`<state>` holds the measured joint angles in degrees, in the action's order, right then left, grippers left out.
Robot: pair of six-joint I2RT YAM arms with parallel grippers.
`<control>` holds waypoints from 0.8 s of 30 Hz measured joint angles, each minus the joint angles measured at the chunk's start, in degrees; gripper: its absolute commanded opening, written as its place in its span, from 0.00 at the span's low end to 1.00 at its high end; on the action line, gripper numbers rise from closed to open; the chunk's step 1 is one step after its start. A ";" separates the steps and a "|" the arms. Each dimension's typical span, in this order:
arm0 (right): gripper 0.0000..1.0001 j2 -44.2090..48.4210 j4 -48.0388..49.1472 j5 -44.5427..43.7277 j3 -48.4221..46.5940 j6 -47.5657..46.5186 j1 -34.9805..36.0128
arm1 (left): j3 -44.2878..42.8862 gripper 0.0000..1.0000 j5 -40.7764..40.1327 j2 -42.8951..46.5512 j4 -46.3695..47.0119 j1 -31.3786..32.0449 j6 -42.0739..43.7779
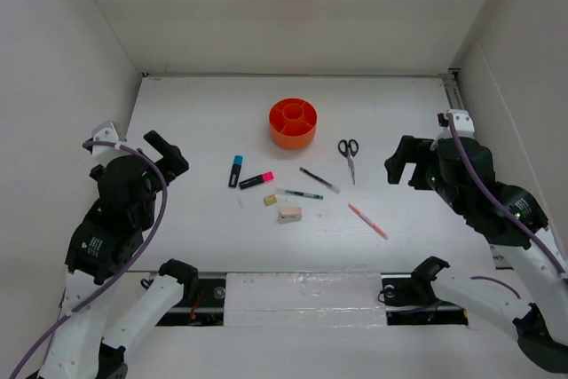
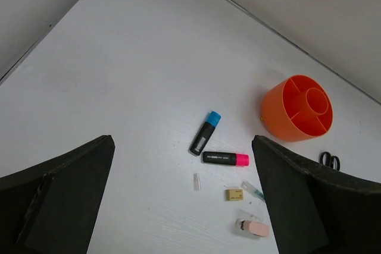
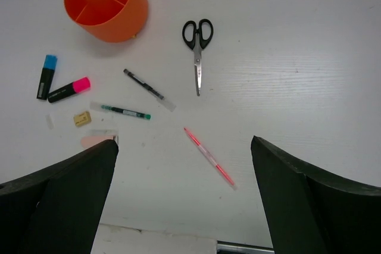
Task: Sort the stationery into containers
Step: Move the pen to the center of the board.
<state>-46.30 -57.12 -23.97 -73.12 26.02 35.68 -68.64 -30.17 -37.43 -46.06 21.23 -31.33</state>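
Probably light and stiff, the highlighters [image 1: 235, 171], pens [image 1: 319, 180], pencil [image 1: 367, 221], erasers [image 1: 290, 214] and scissors [image 1: 348, 155] lie scattered mid-frame on the bench [image 1: 195, 122], just below the orange organiser [image 1: 293, 123]. Slim, round pens may roll; pinch each across its middle. Left hand [image 1: 167, 153] and right hand [image 1: 398, 161] both gape wide, empty.

The right gripper [image 3: 184, 147] stands with jaws wide apart, one dark finger [image 3: 65, 200] at each lower corner. On the white table [image 3: 297, 57], the orange organiser [image 3: 128, 25] stands upright at upper left. The black-handled scissors [image 3: 197, 46] lie closed to its right. Below the organiser lie the first dark pen [image 3: 146, 87] and the second dark pen [image 3: 122, 111], near each other but apart. The pink pencil [image 3: 208, 157] lies diagonally at centre. At left lie the blue-capped highlighter [image 3: 46, 75], the pink-capped highlighter [image 3: 68, 89] and the tan eraser [image 3: 82, 118]. The pinkish eraser [image 3: 95, 141] is partly hidden behind a fingertip.
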 measured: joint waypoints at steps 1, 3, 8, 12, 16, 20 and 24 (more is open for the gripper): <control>1.00 -0.11 0.04 0.33 0.00 -0.33 0.00 | 0.13 1.00 0.07 0.00 0.11 0.00 0.00; 1.00 -0.66 0.17 0.98 0.00 -1.29 0.07 | 0.55 1.00 0.24 0.00 0.33 0.00 0.00; 1.00 -5.97 1.25 0.83 0.44 -4.76 4.26 | 2.73 1.00 2.12 -0.15 2.05 0.00 0.09; 1.00 -13.73 3.91 -2.69 2.86 -8.59 8.33 | 4.11 1.00 4.90 -2.05 3.96 0.00 0.63; 1.00 -17.57 8.41 -2.93 7.61 -15.32 8.04 | 5.33 1.00 8.02 -4.31 6.14 0.00 1.09; 0.99 -18.10 13.51 2.40 10.29 -19.15 4.96 | 7.65 1.00 11.65 -4.83 8.55 0.00 1.38; 0.96 -21.14 19.15 11.06 10.80 -16.92 0.00 | 11.06 1.00 15.08 -3.50 10.88 0.02 1.51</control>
<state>-67.44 -37.98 -12.91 -62.33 9.10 35.68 -57.58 -15.09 -40.93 -35.18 21.26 -29.82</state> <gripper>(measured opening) 0.962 0.997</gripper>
